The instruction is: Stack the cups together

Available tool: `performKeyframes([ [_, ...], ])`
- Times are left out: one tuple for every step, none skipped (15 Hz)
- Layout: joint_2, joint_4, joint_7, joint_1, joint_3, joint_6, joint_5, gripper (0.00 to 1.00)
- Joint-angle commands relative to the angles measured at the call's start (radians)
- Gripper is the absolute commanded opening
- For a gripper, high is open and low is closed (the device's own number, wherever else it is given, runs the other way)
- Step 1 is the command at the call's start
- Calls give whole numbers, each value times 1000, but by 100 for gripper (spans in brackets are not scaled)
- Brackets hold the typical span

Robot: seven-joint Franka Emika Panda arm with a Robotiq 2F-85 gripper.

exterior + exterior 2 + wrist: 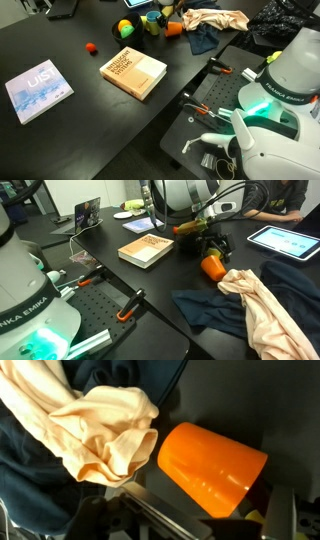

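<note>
Gripper (pixel 190 528) parts sit nearest the wrist lens: dark fingers set wide apart at the bottom of the frame, holding nothing.

Just beyond lies the orange cup (pixel 210 465), on its side, in the middle part of the counter (pixel 60 40). One end points at the tan cloth (pixel 100 430), touching it or nearly so. Dark blue cloth (pixel 215 305) is close by.

Appearance: plain, uniform bright orange, glossy, slightly tapered, no handle or print. I cannot tell which end is the mouth.

Handling (judged): light, thin-walled plastic. It is stiff enough to pinch, but smooth, so slippery. Lying sideways, it should roll if nudged. Best hold is across the body at mid-length, closing gently.

Remaining cups (pixel 152 18) are nearby, beside the bowl.
</note>
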Motion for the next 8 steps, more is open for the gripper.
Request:
performKeyframes([
  [-56, -40, 28, 28, -31, -1, -78, 100],
  [-64, -45, 23, 22, -25, -4, -87, 75],
  [-70, -50, 26, 18, -22, -5, -102, 73],
  [-73, -54, 27, 15, -19, -8, -113, 66],
  [-73, -59, 29, 11, -17, -9, -125, 56],
  [-74, -64, 31, 7, -15, -7, -139, 49],
  [-74, -72, 35, 5, -17, 3, -159, 42],
  [-74, -81, 38, 2, -15, 10, -178, 33],
])
